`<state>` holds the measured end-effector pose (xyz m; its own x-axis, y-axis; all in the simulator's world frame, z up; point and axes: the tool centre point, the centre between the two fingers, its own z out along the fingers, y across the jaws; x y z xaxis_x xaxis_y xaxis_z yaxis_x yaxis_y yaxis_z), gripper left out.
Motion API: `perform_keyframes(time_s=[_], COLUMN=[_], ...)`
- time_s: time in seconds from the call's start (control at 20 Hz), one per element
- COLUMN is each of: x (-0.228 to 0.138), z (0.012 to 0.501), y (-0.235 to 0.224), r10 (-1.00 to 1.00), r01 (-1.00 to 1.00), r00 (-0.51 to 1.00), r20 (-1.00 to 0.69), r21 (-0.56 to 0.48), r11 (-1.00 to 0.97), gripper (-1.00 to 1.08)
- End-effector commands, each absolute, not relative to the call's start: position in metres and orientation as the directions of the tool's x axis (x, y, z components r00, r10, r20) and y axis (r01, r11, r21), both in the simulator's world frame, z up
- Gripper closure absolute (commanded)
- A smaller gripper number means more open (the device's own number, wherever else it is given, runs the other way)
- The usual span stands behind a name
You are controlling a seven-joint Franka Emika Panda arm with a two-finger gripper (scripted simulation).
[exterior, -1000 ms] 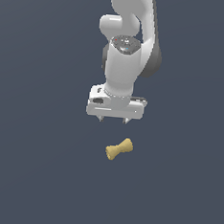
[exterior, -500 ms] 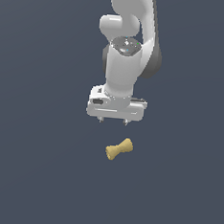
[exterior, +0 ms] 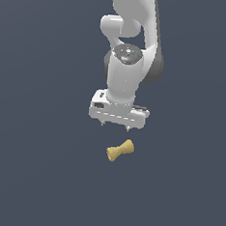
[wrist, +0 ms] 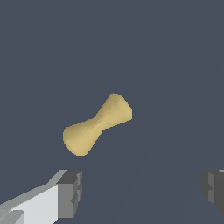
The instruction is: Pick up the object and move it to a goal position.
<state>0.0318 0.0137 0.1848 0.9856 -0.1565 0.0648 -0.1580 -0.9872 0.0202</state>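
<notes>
The object [exterior: 120, 150] is a small tan-yellow hourglass-shaped piece lying flat on the dark grey floor, turned at a slant. My white gripper [exterior: 115, 126] hangs above and a little behind it, pointing down, with only short finger tips showing under the hand. In the wrist view the object [wrist: 97, 124] lies ahead of the two grey fingertips [wrist: 70, 192], which stand wide apart with nothing between them. The gripper [wrist: 142, 190] is open and does not touch the piece.
The plain dark grey floor [exterior: 41, 176] fills both views. The white arm [exterior: 130, 48] rises behind the gripper to the top edge of the exterior view.
The gripper has turned slightly about its vertical axis and shifted a little toward the exterior view's right. The object has not moved.
</notes>
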Motion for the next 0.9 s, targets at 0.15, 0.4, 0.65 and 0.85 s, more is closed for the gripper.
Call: perform_keyframes(time_s=[0.15, 0.4, 0.65, 0.85], x=[0.039, 0.045, 0.052, 0.056], z=[0.174, 0.163, 0.153, 0.144], y=[0.018, 0.023, 0.028, 0.032], r10=[-0.292, -0.418, -0.535, -0.622], r01=[-0.293, -0.418, -0.536, -0.622], r00=[0.955, 0.907, 0.844, 0.782], r20=[0.055, 0.045, 0.034, 0.025], r21=[0.007, -0.001, -0.007, -0.009], r11=[-0.956, -0.908, -0.844, -0.783], gripper=[-0.92, -0.92, -0.92, -0.92])
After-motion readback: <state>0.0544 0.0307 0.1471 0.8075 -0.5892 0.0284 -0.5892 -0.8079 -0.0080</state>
